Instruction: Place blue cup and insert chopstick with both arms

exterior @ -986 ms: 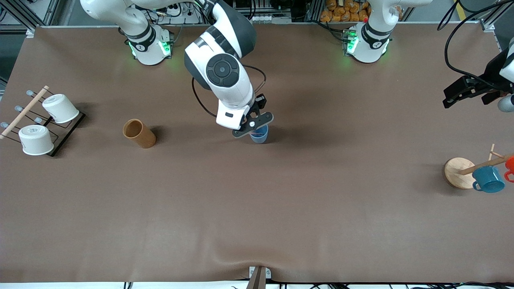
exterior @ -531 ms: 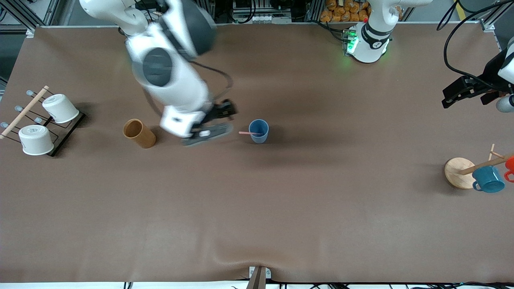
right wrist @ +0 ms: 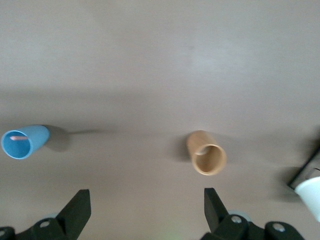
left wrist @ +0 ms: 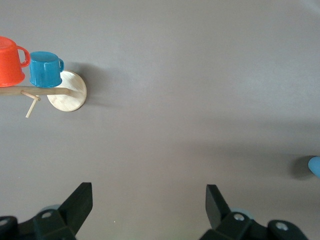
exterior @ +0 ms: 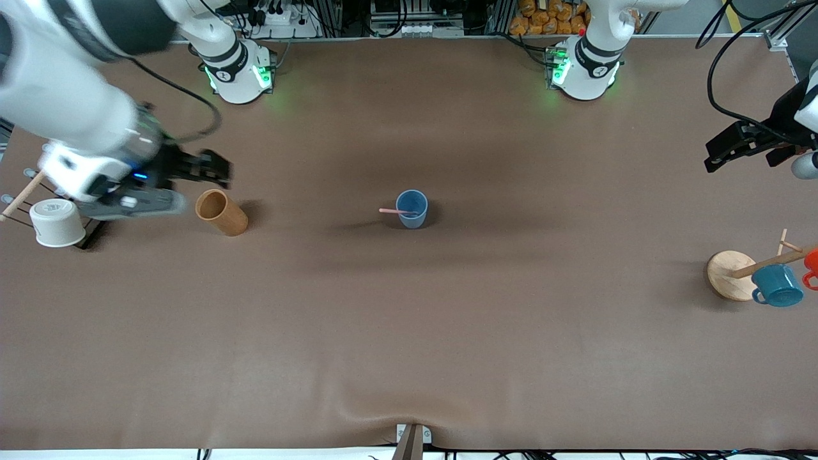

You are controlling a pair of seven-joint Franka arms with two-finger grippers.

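The blue cup (exterior: 412, 210) stands upright mid-table. The pale pink chopstick (exterior: 395, 211) stands in it, and its end sticks out over the rim toward the right arm's end. My right gripper (exterior: 137, 204) is open and empty, up in the air between the brown cup (exterior: 220, 213) and the white-cup rack. The right wrist view shows its jaws (right wrist: 147, 197) wide apart over bare table, with the blue cup (right wrist: 25, 141) and chopstick tip (right wrist: 19, 137) apart from it. My left gripper (left wrist: 149, 192) is open and empty and waits at the left arm's end; the blue cup (left wrist: 315, 166) shows at the edge of its view.
The brown cup (right wrist: 206, 157) stands upright on the table. A black rack (exterior: 105, 214) with a white cup (exterior: 56, 222) stands at the right arm's end. A wooden mug tree (exterior: 728, 275) holds a teal mug (exterior: 776, 285) and an orange mug (exterior: 811, 262) at the left arm's end.
My right gripper left the blue cup and swung toward the right arm's end, past the brown cup. The chopstick stays in the cup. The left arm has not moved.
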